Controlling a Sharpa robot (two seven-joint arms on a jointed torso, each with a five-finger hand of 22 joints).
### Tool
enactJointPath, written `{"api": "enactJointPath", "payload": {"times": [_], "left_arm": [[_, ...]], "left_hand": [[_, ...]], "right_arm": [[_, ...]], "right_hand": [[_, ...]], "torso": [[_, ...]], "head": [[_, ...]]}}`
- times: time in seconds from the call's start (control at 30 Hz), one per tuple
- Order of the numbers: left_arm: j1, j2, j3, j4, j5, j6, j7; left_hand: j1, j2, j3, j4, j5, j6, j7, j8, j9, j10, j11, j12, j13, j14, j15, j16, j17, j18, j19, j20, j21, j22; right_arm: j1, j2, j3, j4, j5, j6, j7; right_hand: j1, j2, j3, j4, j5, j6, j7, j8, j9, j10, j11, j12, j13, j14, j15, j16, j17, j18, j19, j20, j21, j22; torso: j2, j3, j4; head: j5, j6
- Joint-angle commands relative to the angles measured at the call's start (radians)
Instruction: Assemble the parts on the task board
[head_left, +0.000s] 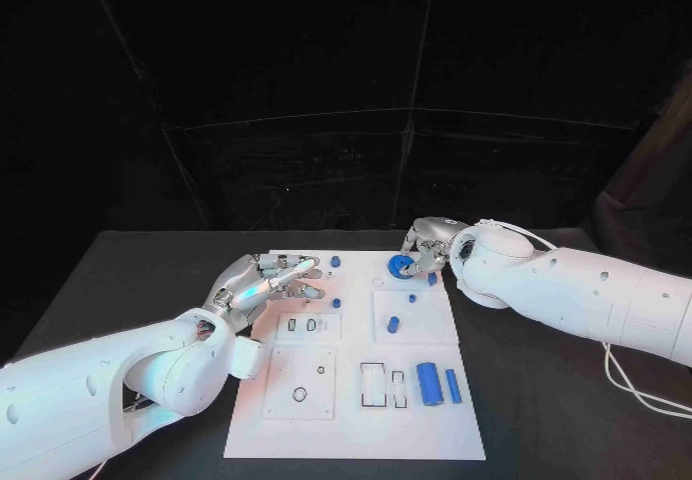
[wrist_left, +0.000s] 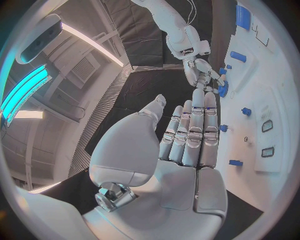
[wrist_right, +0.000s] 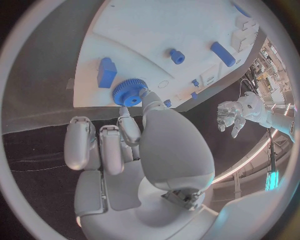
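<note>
I see my right hand (head_left: 426, 248) at the far right corner of the task board (head_left: 361, 425). It grasps a blue gear (wrist_right: 130, 92) between the thumb and one finger; the other fingers are curled beside it. The gear is at the board's far edge, but I cannot tell if it already touches the plate. Just beside the gear there is a small blue block (wrist_right: 106, 72) on the board.

My left hand (head_left: 267, 280) hangs over the far left part of the board. It is released, the fingers are straight and lie close together, the thumb is apart, and it holds nothing. Near its fingertips stand some small blue pegs (head_left: 336, 261).

Right of the middle of the board stands a short blue pin (head_left: 392, 323). Nearer to me, on the right side, two blue cylinders lie side by side: a thick cylinder (head_left: 428, 379) and a thin cylinder (head_left: 453, 386). The board lies on the black desk (head_left: 562, 420). A small blue peg stands between the hands.
</note>
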Motion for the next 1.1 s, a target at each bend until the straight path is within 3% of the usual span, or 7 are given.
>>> {"api": "enactJointPath", "payload": {"times": [0.03, 0.33, 0.5, 0.67, 0.9, 1.1], "left_arm": [[0.001, 0.001, 0.001, 0.001, 0.0, 0.014, -0.011], [0.001, -0.003, 0.001, 0.002, 0.0, 0.015, -0.013], [0.001, -0.003, 0.001, 0.002, 0.0, 0.015, -0.014], [0.001, -0.003, 0.001, 0.002, 0.0, 0.015, -0.014], [0.001, -0.006, 0.001, 0.004, 0.0, 0.015, -0.013], [0.002, -0.01, 0.001, 0.003, 0.0, 0.014, -0.01]], "left_hand": [[0.0, 0.006, 0.001, -0.005, 0.005, -0.005, 0.001, -0.003, 0.0, -0.009, 0.0, -0.005, -0.001, -0.01, 0.0, -0.006, 0.001, 0.013, -0.003, 0.005, -0.006, -0.002], [0.001, 0.006, 0.001, -0.007, 0.005, -0.005, 0.001, -0.003, 0.0, -0.009, 0.0, -0.005, -0.001, -0.01, 0.0, -0.007, 0.002, 0.013, -0.003, 0.005, -0.006, -0.002], [0.001, 0.006, 0.001, -0.007, 0.005, -0.005, 0.001, -0.003, 0.0, -0.009, 0.0, -0.005, -0.001, -0.01, 0.0, -0.007, 0.002, 0.013, -0.003, 0.005, -0.006, -0.002], [0.001, 0.006, 0.001, -0.007, 0.005, -0.005, 0.001, -0.003, 0.0, -0.009, 0.0, -0.005, -0.001, -0.01, 0.0, -0.007, 0.002, 0.013, -0.003, 0.005, -0.006, -0.002], [0.001, 0.006, 0.001, -0.007, 0.005, -0.005, 0.001, -0.003, 0.0, -0.009, 0.0, -0.005, -0.001, -0.01, 0.0, -0.007, 0.002, 0.013, -0.003, 0.005, -0.006, -0.002], [0.004, 0.008, 0.002, -0.009, 0.005, -0.006, 0.0, -0.003, 0.0, -0.01, 0.0, -0.006, -0.001, -0.011, 0.0, -0.007, 0.003, 0.013, -0.004, 0.005, -0.006, -0.002]], "right_arm": [[0.002, 0.004, 0.001, -0.003, -0.022, 0.038, 0.002], [0.001, 0.007, 0.0, -0.003, -0.032, 0.074, 0.006], [0.001, 0.009, 0.0, -0.003, -0.05, 0.06, 0.004], [0.001, 0.01, 0.0, 0.002, -0.07, 0.002, 0.01], [0.0, -0.008, 0.001, 0.064, -0.098, -0.13, 0.024], [0.001, -0.014, 0.002, 0.151, -0.156, -0.181, 0.004]], "right_hand": [[0.017, 0.001, 0.01, -0.003, -0.009, 0.003, 0.0, 0.008, 0.0, 0.014, -0.002, 0.023, 0.022, 0.069, 0.005, 0.009, 0.079, -0.007, 0.01, 0.002, 0.008, 0.007], [0.036, 0.013, 0.031, -0.02, -0.048, 0.036, -0.005, 0.025, 0.003, 0.033, -0.006, 0.074, 0.075, 0.072, 0.003, 0.018, 0.097, -0.011, 0.021, 0.001, 0.017, 0.026], [0.072, 0.044, 0.08, -0.044, -0.122, 0.073, -0.011, 0.036, 0.003, 0.037, -0.013, 0.086, 0.09, 0.073, -0.003, 0.021, 0.105, -0.013, 0.027, -0.004, 0.022, 0.038], [0.098, 0.072, 0.142, -0.066, -0.15, 0.113, -0.022, 0.043, 0.003, 0.054, -0.022, 0.116, 0.121, 0.074, -0.01, 0.024, 0.112, -0.017, 0.04, -0.01, 0.03, 0.057], [0.055, 0.051, 0.18, -0.064, -0.133, 0.148, -0.031, 0.036, 0.003, 0.079, -0.03, 0.155, 0.161, 0.078, -0.017, 0.032, 0.132, -0.024, 0.063, -0.016, 0.045, 0.092], [0.022, 0.037, 0.188, -0.052, -0.149, 0.152, -0.031, 0.025, 0.001, 0.079, -0.029, 0.154, 0.162, 0.079, -0.017, 0.033, 0.133, -0.026, 0.068, -0.017, 0.049, 0.1]], "torso": [[0.0, -0.0004, -0.0002], [0.0, 0.0003, -0.0008], [0.0, 0.0005, -0.0007], [0.001, 0.0006, -0.0012], [0.0, -0.0003, -0.0003], [0.0, 0.0002, 0.0007]], "head": [[0.0, -0.003], [0.001, -0.007], [0.0, -0.005], [0.0, -0.006], [0.001, -0.002], [0.003, 0.003]]}}
